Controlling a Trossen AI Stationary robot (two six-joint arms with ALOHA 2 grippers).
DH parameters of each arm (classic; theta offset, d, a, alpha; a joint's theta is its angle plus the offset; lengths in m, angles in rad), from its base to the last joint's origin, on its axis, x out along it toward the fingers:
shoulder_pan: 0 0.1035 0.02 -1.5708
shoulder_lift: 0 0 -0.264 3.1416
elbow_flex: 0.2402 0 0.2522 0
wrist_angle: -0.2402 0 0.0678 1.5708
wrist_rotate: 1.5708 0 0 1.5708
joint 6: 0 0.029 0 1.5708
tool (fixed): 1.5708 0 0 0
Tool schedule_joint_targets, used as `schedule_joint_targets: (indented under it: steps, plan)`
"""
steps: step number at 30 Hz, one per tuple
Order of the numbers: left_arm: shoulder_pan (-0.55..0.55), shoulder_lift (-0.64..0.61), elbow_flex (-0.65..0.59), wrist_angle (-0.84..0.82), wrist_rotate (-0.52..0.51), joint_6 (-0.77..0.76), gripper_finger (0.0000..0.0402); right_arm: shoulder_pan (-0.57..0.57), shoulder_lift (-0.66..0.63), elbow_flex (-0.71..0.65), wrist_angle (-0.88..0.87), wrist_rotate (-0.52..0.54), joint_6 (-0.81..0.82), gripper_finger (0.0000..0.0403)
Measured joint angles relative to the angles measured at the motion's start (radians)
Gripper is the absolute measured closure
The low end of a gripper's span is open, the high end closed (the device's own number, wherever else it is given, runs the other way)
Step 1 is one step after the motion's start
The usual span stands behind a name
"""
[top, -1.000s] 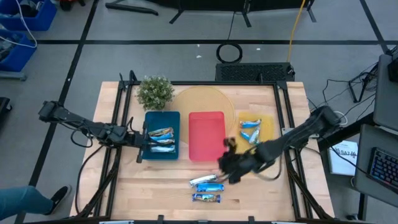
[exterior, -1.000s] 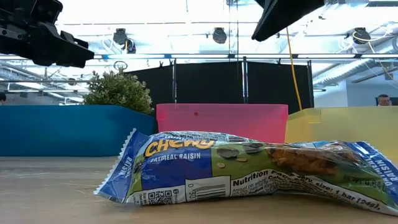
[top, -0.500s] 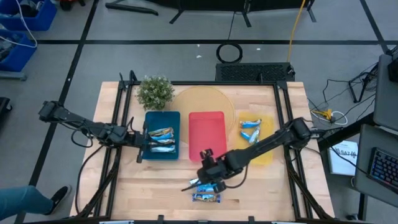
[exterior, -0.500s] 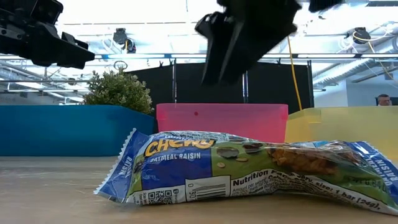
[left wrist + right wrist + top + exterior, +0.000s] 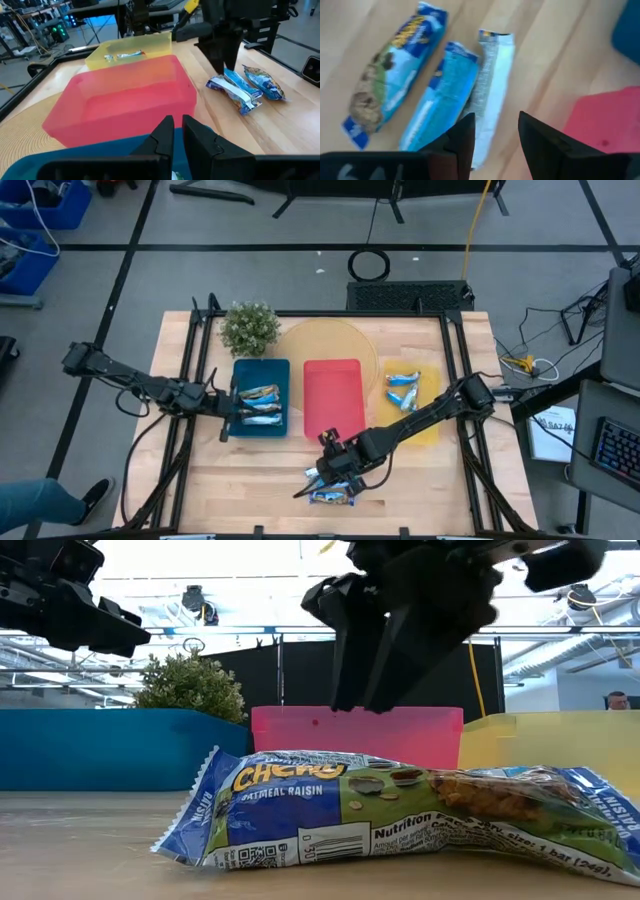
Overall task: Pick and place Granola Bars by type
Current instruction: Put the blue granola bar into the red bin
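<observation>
Three Granola Bars lie flat on the wood near the front edge: a blue-and-white Chewy bar [image 5: 390, 80], a light blue bar [image 5: 440, 100] and a silvery bar [image 5: 492, 85]. My right gripper [image 5: 495, 136] hangs open over them [image 5: 318, 478], its fingers on either side of the silvery bar's end, touching nothing. Several bars [image 5: 260, 405] lie in the blue tray [image 5: 243, 370] and a few more [image 5: 403, 390] in the yellow tray [image 5: 432, 385]. The red tray [image 5: 332, 395] holds nothing. My left gripper [image 5: 228, 415] hovers shut and empty at the blue tray's near left side.
A potted plant [image 5: 249, 327] stands behind the blue tray, and a round woven mat [image 5: 325, 340] lies under the trays' far ends. Bare wood stretches left and right of the three loose bars. The Chewy bar [image 5: 400, 810] fills the low view's foreground.
My right gripper has swung from beside the yellow tray toward the table's near left and has come down over the loose bars by the front edge. The bars have not moved.
</observation>
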Motion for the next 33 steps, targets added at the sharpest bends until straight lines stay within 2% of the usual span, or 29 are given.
schedule_joint_targets:
  steps: [6, 10, 21, 24, 30, 33]
  plan:
    - [0.0, 0.0, 0.0, -0.02, 0.0, -0.023, 0.0355, -0.005, 0.001, -0.094, 0.126, -0.042, 0.015, 0.0262]
    - [0.0, 0.0, 0.0, -0.021, 0.0, -0.027, 0.0355, -0.013, 0.0, -0.13, 0.147, -0.018, 0.027, 0.0262]
    - [0.0, 0.0, 0.0, -0.021, -0.001, -0.024, 0.0355, -0.029, 0.0, -0.206, 0.216, -0.056, 0.053, 0.0266]
    - [0.0, 0.0, 0.0, -0.022, -0.001, -0.023, 0.0355, -0.031, 0.0, -0.22, 0.241, -0.086, 0.049, 0.0289]
    - [0.0, 0.0, 0.0, -0.022, -0.001, -0.026, 0.0355, -0.053, -0.016, -0.222, 0.248, -0.103, 0.121, 0.0369]
    - [0.0, 0.0, 0.0, -0.022, -0.001, -0.026, 0.0355, -0.059, -0.048, -0.222, 0.25, -0.07, 0.146, 0.0372]
